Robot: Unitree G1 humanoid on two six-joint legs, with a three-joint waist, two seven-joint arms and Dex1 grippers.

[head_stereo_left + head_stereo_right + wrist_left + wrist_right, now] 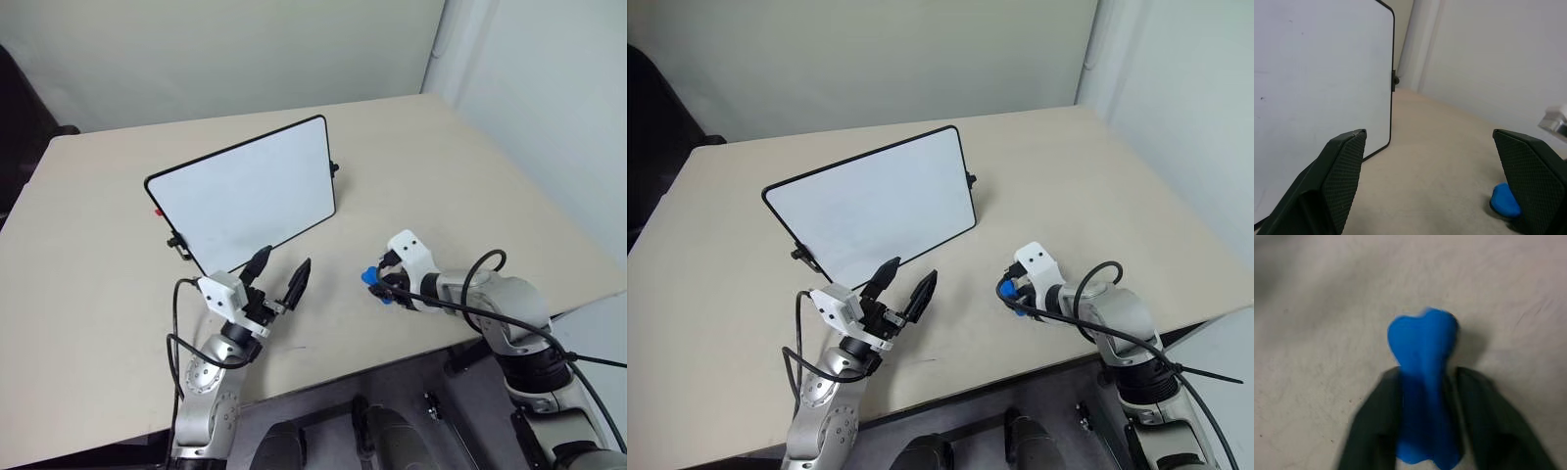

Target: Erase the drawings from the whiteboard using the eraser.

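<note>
Whiteboard (245, 196) fills the centre-left of your head views, standing tilted on the beige table (88, 294), its thin black frame and small edge clips plain to see. You find its white face blank across what shows; no blue drawings can be made out on it from the head cameras or from the left wrist camera, which looks at the board's surface from close by.

Just below the board, at lower centre-left of the frame, you see the left gripper (281, 277) raised off the table with its two black fingers spread wide and nothing between them. It points up toward the board's lower edge, near it, though you cannot tell from the head views whether a fingertip touches the frame. In the left wrist view the two textured pads (1344, 169) stand far apart, with the board behind one of them.

Moving right, at lower centre-right of the frame, you see the right gripper (376, 285) angled down at the tabletop, well apart from the board. The eraser (372, 281) sits at its tip, a small bright blue block. The right wrist view shows the eraser (1425, 382) lying between the two dark fingers (1376, 431), which flank it on both sides; whether they press it or have just loosened you cannot tell.
</note>
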